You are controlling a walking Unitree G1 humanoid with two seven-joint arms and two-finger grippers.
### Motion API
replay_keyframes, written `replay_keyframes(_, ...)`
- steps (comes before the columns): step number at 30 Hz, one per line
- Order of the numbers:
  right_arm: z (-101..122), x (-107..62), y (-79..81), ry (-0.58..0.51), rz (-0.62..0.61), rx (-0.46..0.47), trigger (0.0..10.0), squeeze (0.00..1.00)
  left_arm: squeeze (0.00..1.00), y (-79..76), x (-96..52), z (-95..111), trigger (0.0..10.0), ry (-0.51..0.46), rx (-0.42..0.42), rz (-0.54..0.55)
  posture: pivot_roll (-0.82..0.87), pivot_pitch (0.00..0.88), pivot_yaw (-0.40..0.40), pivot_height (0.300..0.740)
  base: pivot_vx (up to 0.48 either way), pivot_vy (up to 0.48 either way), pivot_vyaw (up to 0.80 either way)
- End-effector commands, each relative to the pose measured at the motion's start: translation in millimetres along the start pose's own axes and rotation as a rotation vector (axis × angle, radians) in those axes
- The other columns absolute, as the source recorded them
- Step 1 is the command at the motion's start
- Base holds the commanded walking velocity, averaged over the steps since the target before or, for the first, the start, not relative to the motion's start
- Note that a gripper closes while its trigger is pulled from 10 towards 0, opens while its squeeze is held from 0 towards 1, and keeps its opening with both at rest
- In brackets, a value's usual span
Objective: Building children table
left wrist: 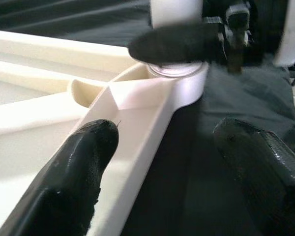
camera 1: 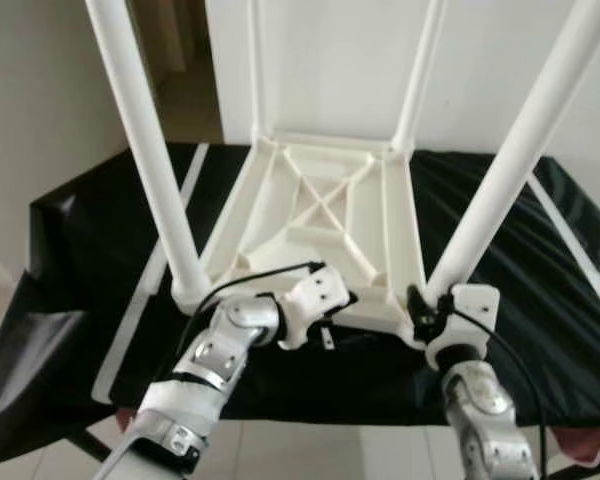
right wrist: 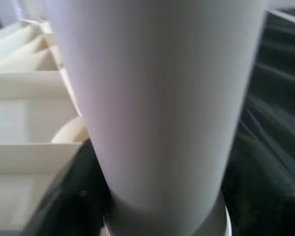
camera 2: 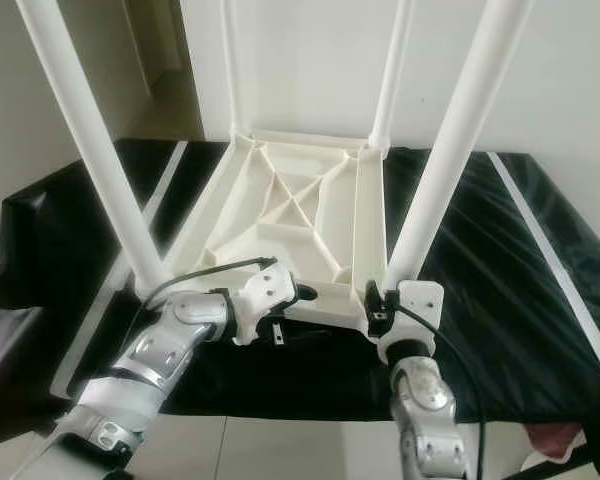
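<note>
A white plastic children's table (camera 1: 320, 210) lies upside down on a black-covered worktop, its four legs pointing up. My left gripper (camera 1: 348, 298) is at the near rim of the table, between the two near legs. It is open, with one finger (left wrist: 83, 167) inside the rim and the other over the black cloth. My right gripper (camera 1: 425, 305) is at the foot of the near right leg (camera 1: 510, 170), where the leg meets its corner socket. Its black fingers (left wrist: 177, 44) are open, one on each side of the leg, which looms large in the right wrist view (right wrist: 162, 98).
The black cover (camera 1: 540, 300) has white stripes and hangs over the worktop's near edge and left side. A white wall stands right behind the far legs. The near left leg (camera 1: 150, 160) leans out over my left arm. Something reddish (camera 2: 555, 440) lies on the pale floor at lower right.
</note>
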State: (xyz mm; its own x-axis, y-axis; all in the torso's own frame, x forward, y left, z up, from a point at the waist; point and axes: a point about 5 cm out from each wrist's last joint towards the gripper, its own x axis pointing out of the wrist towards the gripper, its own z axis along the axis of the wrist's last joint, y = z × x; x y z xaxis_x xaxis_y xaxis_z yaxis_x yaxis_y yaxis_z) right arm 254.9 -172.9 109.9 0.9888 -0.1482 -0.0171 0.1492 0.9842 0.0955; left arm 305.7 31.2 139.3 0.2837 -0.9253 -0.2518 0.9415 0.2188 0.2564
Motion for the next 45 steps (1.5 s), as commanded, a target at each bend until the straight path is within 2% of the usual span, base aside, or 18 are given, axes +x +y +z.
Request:
replay_keyframes(1,-7,-4.5,0.0,0.039,-0.027,0.017,10.0,1.00,0.00,16.2,-1.2,-5,10.0,0.018,-0.005,0.331,-0.06,0.000,-0.012,0.740,0.000,0.000,0.00)
replay_keyframes(8,-4,-3.7,3.8,0.030,-0.011,0.016,10.0,1.00,0.00,20.4,-2.4,-11,10.0,0.046,-0.008,0.355,-0.05,0.000,-0.017,0.740,0.000,0.000,0.00)
replay_keyframes(9,-2,-3.3,2.0,0.019,-0.007,0.021,10.0,0.00,0.00,22.7,-3.8,-14,10.0,0.070,-0.011,0.359,-0.05,0.000,-0.019,0.740,0.000,0.000,0.00)
replay_keyframes(19,7,-6.7,-1.2,-0.045,-0.011,0.022,10.0,0.00,0.00,27.6,-10.1,-30,10.0,0.163,-0.013,0.392,-0.06,0.000,-0.010,0.740,0.000,0.000,0.00)
replay_keyframes(22,9,-24.7,-3.3,-0.084,0.067,0.031,10.0,0.00,0.00,34.1,-17.0,-38,10.0,0.215,-0.003,0.430,-0.06,0.000,-0.006,0.740,0.000,0.000,0.00)
replay_keyframes(24,9,-26.6,-3.7,-0.085,0.073,0.027,10.0,0.00,0.00,34.9,-17.5,-38,10.0,0.218,-0.003,0.430,-0.06,0.000,-0.004,0.740,0.000,0.000,0.00)
replay_keyframes(28,7,-40.6,-10.1,-0.078,0.141,-0.015,10.0,0.00,0.00,45.6,-24.4,-39,10.0,0.247,0.009,0.462,-0.07,0.000,0.003,0.740,0.000,0.000,0.00)
replay_keyframes(31,5,-44.3,-12.6,-0.074,0.150,-0.008,10.0,0.00,0.00,49.9,-27.6,-40,10.0,0.260,0.014,0.467,-0.08,0.000,0.009,0.740,0.000,0.000,0.00)
replay_keyframes(35,0,-49.6,-17.8,-0.052,0.135,-0.032,10.0,0.00,0.00,56.2,-34.3,-42,10.0,0.283,0.011,0.485,-0.08,0.000,0.013,0.740,0.000,0.000,0.00)
replay_keyframes(36,-4,-54.9,-23.1,-0.031,0.110,-0.046,10.0,0.00,0.00,61.8,-42.0,-44,10.0,0.309,0.015,0.499,-0.09,0.000,0.017,0.740,0.000,0.000,0.00)
replay_keyframes(41,-5,-61.1,-30.8,-0.033,0.067,-0.051,10.0,0.00,0.00,68.0,-53.0,-50,10.0,0.353,0.014,0.507,-0.09,0.000,0.023,0.740,0.000,0.000,0.00)
replay_keyframes(45,-4,-62.0,-32.8,-0.037,0.053,-0.054,10.0,0.00,0.00,69.8,-56.2,-52,10.0,0.369,0.017,0.511,-0.09,0.000,0.023,0.740,0.000,0.000,0.00)
